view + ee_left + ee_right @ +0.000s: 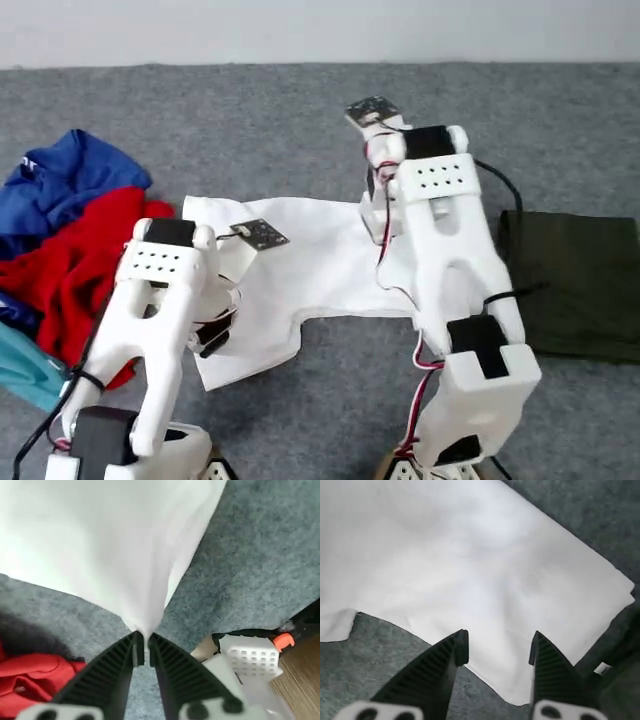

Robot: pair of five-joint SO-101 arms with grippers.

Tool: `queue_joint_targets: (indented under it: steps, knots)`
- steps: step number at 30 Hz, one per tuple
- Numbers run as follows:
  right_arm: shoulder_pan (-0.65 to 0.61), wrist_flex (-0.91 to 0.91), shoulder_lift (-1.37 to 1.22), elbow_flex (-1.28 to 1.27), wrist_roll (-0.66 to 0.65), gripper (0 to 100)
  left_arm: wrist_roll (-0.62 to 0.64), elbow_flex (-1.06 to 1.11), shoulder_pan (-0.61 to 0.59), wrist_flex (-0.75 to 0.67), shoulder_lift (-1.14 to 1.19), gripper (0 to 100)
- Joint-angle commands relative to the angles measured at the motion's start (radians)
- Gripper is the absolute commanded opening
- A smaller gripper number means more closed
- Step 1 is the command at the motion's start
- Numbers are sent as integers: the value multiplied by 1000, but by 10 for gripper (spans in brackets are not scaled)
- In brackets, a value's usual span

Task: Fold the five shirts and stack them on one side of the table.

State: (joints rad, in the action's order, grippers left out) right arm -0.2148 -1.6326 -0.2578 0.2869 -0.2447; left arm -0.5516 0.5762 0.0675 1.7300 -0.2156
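At the centre of the table the white shirt lies mostly flat, with one corner at about 7 o'clock pulled up off the surface. Your left gripper has that corner, its fingers pinching a thin peak of cloth between them. Your right gripper hangs over the shirt's body toward 2 o'clock, partly open and gripping nothing.

The step looks like a further fold of this shirt. Carry the pinched corner across toward 1 o'clock in a low arc, so the cloth rolls over itself rather than dragging the whole shirt. Bring the right fingers down onto the flat part first to pin it. The grip is shallow, so go slowly or the fabric may slip out.

The dark folded shirt at 3 o'clock seems to start the stack. The red shirt, blue shirt and a teal one wait in a heap at 9 o'clock, well apart from it.
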Motion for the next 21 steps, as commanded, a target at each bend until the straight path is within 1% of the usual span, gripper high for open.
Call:
queue_joint_targets:
  steps: [1, 4, 5, 8, 13, 16, 19, 21]
  knots:
    - [53, -7, 56, 37, 11, 204, -15, -4, -66, 25, 0, 13]
    - [91, -7, 56, 37, 11, 204, -23, -2, -153, 25, 0, 13]
    - [99, -7, 56, 37, 11, 204, -43, -1, -176, 26, 0, 13]
    - [105, -8, 56, 37, 11, 204, -89, 19, -210, 26, -3, 13]
    - [94, -7, 56, 37, 11, 204, -155, 111, -164, 26, -94, 13]
    - [88, -7, 54, 35, 11, 204, -198, 128, -124, 26, -169, 13]
    - [81, -5, 54, 35, 11, 204, -212, 153, -74, 23, -213, 13]
    - [85, -2, 54, 35, 6, 205, -212, 154, -64, 23, -216, 13]
